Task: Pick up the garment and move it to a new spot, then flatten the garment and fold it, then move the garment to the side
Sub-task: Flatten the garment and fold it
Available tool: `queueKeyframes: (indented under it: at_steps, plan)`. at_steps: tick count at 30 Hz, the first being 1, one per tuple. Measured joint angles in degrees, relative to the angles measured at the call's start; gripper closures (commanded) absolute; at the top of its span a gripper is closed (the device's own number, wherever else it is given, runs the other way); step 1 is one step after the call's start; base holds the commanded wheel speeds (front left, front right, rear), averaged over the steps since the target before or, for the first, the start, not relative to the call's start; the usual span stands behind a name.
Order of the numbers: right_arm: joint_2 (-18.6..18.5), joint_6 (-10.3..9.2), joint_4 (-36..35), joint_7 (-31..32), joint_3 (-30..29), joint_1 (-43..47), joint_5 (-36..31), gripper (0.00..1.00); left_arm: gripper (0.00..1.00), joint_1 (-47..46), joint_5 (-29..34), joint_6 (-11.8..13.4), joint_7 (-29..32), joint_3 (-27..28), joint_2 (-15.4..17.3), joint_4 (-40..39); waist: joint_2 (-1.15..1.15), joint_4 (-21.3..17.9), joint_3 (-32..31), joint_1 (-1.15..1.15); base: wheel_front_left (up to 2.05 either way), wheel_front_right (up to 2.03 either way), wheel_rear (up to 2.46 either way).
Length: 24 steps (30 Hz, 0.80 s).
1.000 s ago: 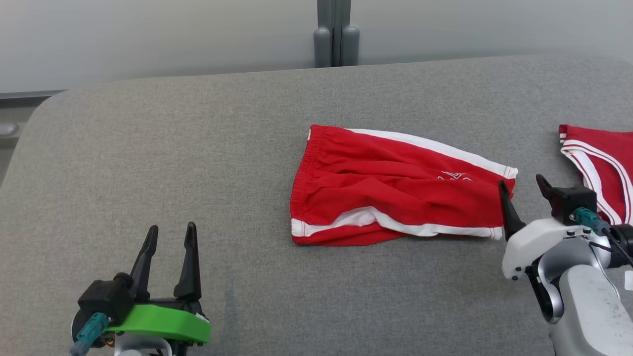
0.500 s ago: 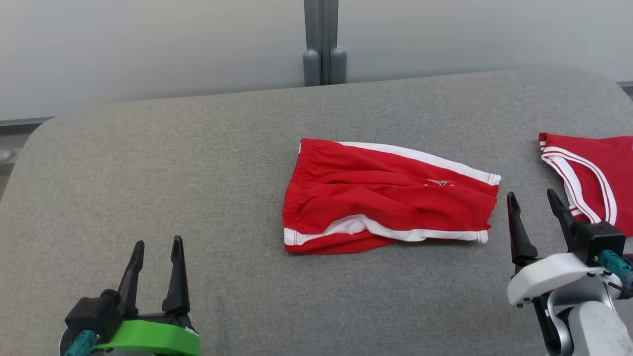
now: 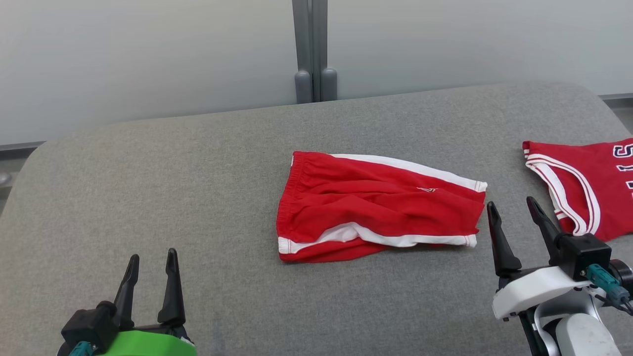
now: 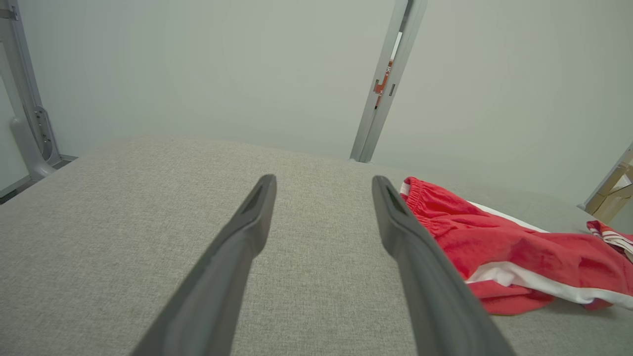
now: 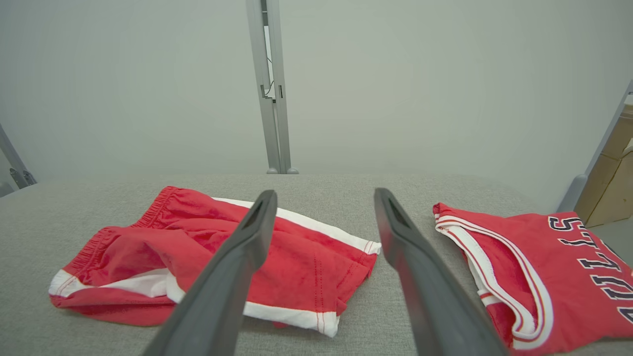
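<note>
resting at lower left, the left two-fingered dark gripper [image 3: 152, 257] keeps its fingers apart over the grey fabric-covered table [image 3: 148, 173]. the folded red shorts with white trim [image 3: 376, 207] lie at the table's middle, let go. the right gripper [image 3: 511, 202], at their hem a second ago, has drawn back, fingers spread and empty. a red lettered jersey [image 3: 588, 198] lies beyond. the fold looks done; the move aside seems left.
</note>
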Motion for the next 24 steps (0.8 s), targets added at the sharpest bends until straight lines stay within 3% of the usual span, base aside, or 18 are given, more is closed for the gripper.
queueKeyframes:
  at_steps: [24]
  plan:
    - [0.62,0.0,4.21,-0.2,2.2,0.75,0.15,0.0,0.0,-0.02,-0.25,0.07,0.01,-0.63,0.32,3.34,0.0,-0.29,0.03,0.0,0.0,0.0,0.0]
